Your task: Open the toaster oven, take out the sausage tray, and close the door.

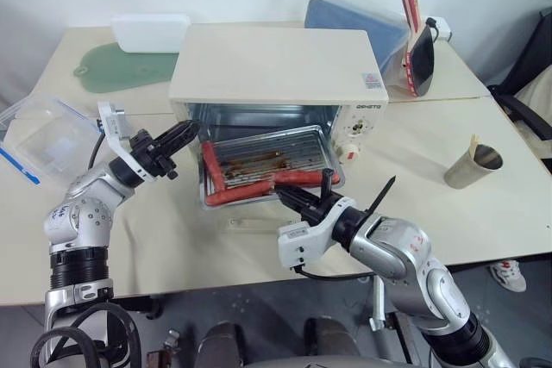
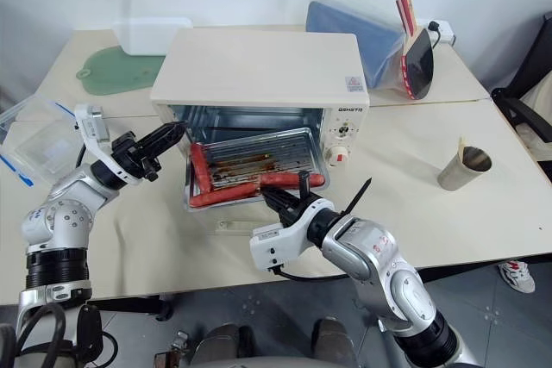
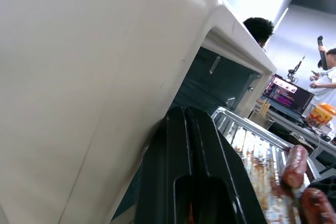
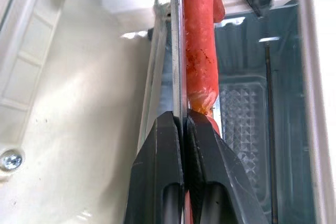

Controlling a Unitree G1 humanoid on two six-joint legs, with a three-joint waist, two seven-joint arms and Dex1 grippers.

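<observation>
A: Sticking halfway out of the open toaster oven (image 1: 278, 75), the sausage tray (image 1: 269, 165) carries three red sausages (image 1: 244, 189).
B: Who has it?
A: The right gripper (image 1: 293, 198) is clenched on its front rim; the left gripper (image 1: 183, 136), fingers pressed together and empty, sits by the oven's left front corner.
B: Any writing?
A: A dark brand word above the knobs (image 1: 352, 137), too small to read.
B: Around it?
A: A metal cup (image 1: 472, 165) to the right, a clear container (image 1: 45, 134) to the left.
</observation>
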